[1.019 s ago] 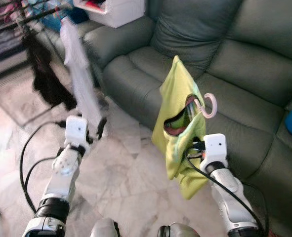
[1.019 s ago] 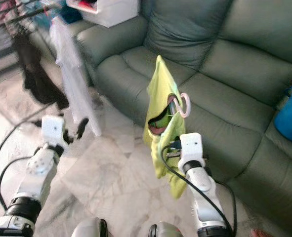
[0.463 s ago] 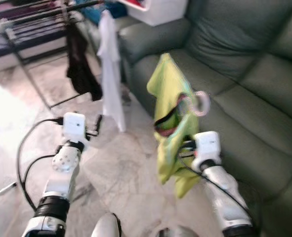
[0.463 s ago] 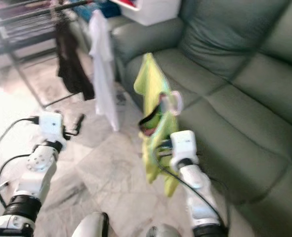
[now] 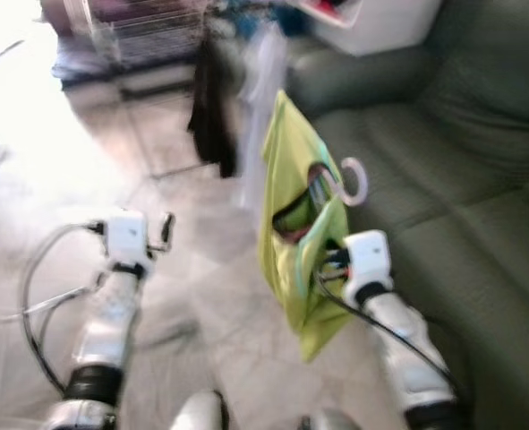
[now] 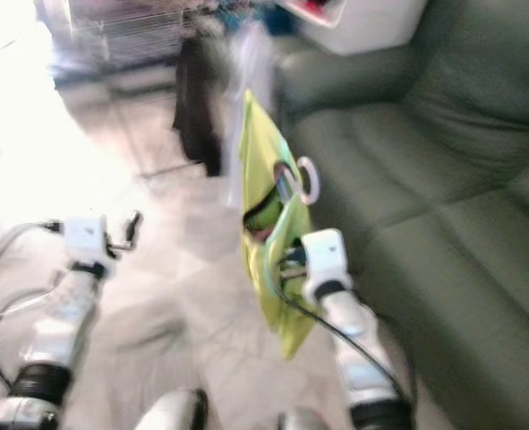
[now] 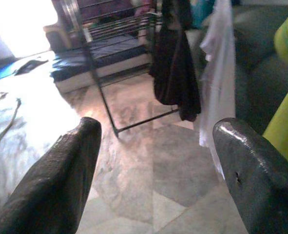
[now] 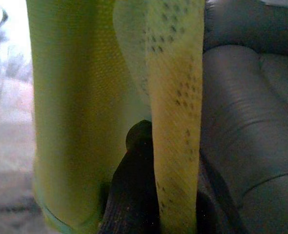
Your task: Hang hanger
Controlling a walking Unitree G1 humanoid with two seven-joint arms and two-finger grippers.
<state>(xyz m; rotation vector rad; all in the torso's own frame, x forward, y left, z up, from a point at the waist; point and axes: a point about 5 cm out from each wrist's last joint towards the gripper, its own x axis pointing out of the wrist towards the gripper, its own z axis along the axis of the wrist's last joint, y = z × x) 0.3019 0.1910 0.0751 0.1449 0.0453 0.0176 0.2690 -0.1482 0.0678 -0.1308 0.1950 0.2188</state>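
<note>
You have the big dark green sofa [image 5: 461, 152] on your right side, and the drying rack [image 7: 115, 29] stands further ahead, toward the left, with a black garment [image 7: 175, 73] and a white garment [image 7: 216, 73] already hanging from it. The floor [image 5: 201, 296] between you and the rack is pale marble tile. The head views are blurred, so the fine details are not sure. The yellow-green shirt [image 5: 295, 242] on the hanger [image 5: 349, 184] is in front of you, held up by the right gripper [image 5: 334, 262]; the pink hook of the hanger stands out above the neck of the shirt. In the right wrist view the black fingers [image 8: 134, 195] are pressed together on the cloth, so I judge that they are clamped on the shirt and the hanger inside it. The left gripper [image 7: 153, 175] is held out low on the left with its two fingers well apart, and it carries nothing; between them you see the rack. My judgement is that you are in the carrying step: the hanger is not yet on the rack. The next move calls for you to come closer to the rack, to raise the hook above a free bar beside the white garment, and then to lower it on.
</note>
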